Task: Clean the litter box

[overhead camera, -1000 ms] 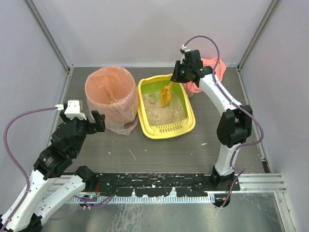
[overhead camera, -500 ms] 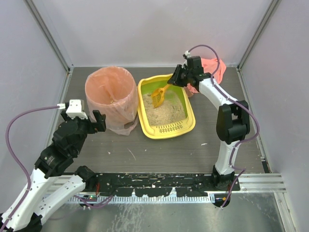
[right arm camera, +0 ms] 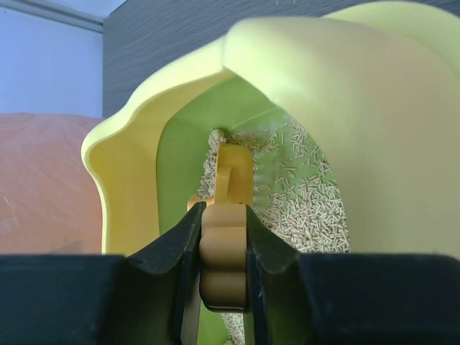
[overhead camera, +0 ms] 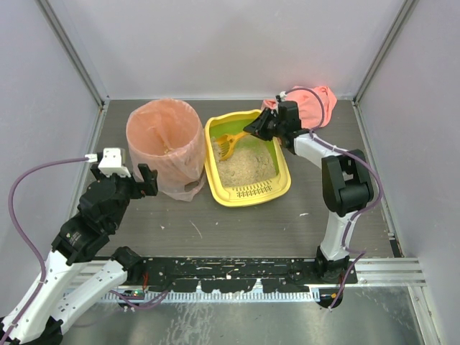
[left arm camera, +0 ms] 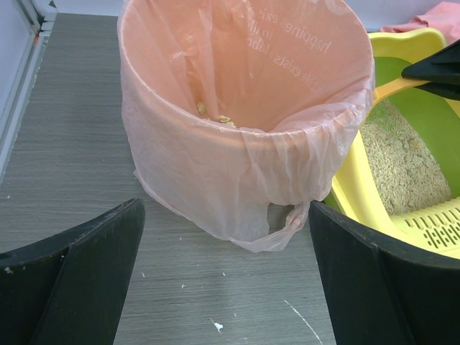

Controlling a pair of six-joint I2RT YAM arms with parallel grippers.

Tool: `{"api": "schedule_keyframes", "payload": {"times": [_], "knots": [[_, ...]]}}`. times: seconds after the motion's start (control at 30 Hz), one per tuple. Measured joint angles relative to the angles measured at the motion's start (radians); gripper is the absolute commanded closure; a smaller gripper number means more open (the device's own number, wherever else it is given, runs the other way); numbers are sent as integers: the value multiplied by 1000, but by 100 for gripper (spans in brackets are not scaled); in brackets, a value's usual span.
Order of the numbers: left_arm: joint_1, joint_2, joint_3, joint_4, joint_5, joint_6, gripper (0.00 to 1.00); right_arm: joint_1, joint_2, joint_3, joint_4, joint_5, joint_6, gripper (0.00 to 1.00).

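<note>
Grey wood-grain bench (overhead camera: 237,215): carries all items.

Round bin lined with a pink plastic bag (overhead camera: 164,147): left of centre, a few crumbs inside.

Yellow rectangular plastic litter box (overhead camera: 249,191): green inside, beige sandy litter. Stands mid-bench just right of the bin, slotted rim nearest the arms.

Crumpled pink cloth (overhead camera: 316,104): far right corner, behind the tray.

Orange plastic scoop (overhead camera: 228,142): head over the tray's far end.

Right gripper (right arm camera: 224,223): above the tray's far right corner, jaws clamped on the scoop handle.

Left gripper (left arm camera: 224,207): jaws wide apart, facing the bin, with the tray to their right.
</note>
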Motion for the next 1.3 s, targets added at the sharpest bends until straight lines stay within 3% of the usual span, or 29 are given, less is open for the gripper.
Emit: {"api": "schedule_keyframes", "payload": {"times": [0.37, 0.93, 1.3], "knots": [[0, 0, 0, 0, 0, 0, 2, -14, -113, -247, 246, 6, 167, 100], [0, 0, 0, 0, 0, 0, 2, -94, -259, -381, 313, 24, 263, 99], [0, 0, 0, 0, 1, 0, 2, -224, -338, -556, 515, -97, 384, 99]]}}
